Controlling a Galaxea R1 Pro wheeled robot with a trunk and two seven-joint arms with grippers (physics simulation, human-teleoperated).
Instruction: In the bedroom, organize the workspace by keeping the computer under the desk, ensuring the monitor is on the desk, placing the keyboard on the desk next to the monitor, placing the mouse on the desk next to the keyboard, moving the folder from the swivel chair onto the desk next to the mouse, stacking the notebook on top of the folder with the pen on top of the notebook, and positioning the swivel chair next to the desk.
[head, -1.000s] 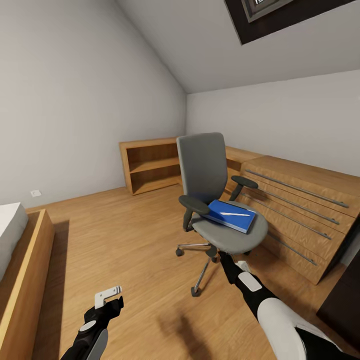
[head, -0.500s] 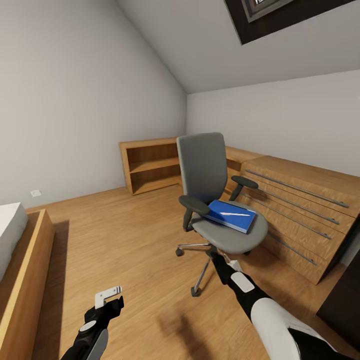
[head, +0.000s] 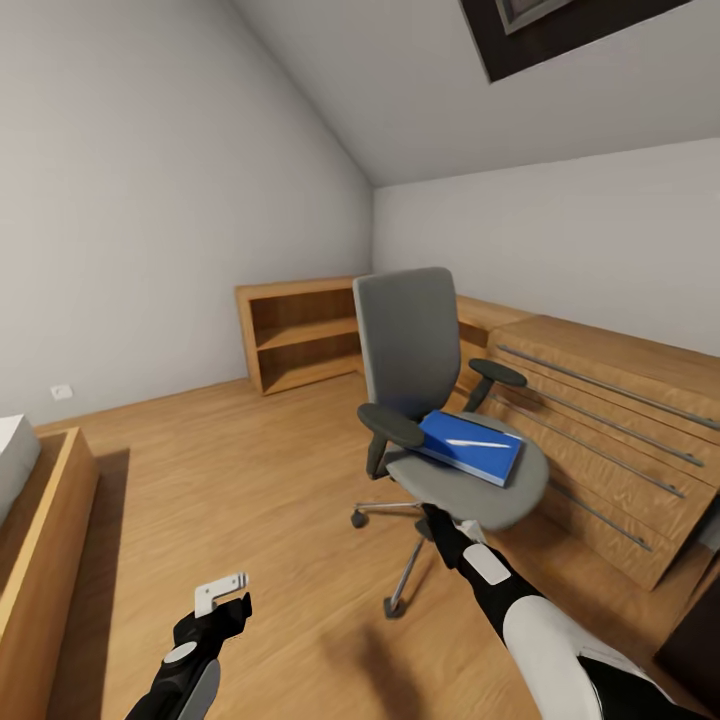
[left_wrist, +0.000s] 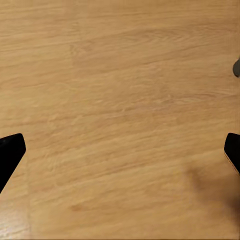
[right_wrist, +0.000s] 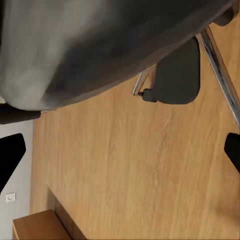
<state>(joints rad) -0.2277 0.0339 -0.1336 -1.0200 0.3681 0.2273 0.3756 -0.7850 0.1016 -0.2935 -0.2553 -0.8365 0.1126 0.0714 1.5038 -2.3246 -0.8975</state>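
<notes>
Two tools are in play, and neither holds anything. The right tool (head: 436, 520) sits at the end of the black-and-white right arm, reaching up just under the front rim of the grey upholstered swivel chair with black armrests and chrome star base (head: 440, 400). In the right wrist view its dark fingertips (right_wrist: 11, 152) stand wide apart at the picture's edges, with the underside of the seat close ahead and bare wood floor (left_wrist: 120, 100) between them. The left tool (head: 222, 600) hangs low over the floor, well clear of the chair; its fingers (left_wrist: 10, 150) are likewise spread, with only floorboards between them.

Just above and beyond the right tool, on the seat, lies the flat blue rectangular folder (head: 470, 447), and on its top rests the thin white stick of a pen (head: 478, 443). Whether a notebook lies between the two I cannot tell.

By my judgement the folder is light, stiff and thin, best pinched at an overhanging edge near the seat's front rim, kept level. The pen looks smooth and free to roll, so any tilt would likely shed it. The chair stands on castors and would probably roll away under a push.

Beyond the chair stands a light-wood drawer chest (head: 610, 420).
</notes>
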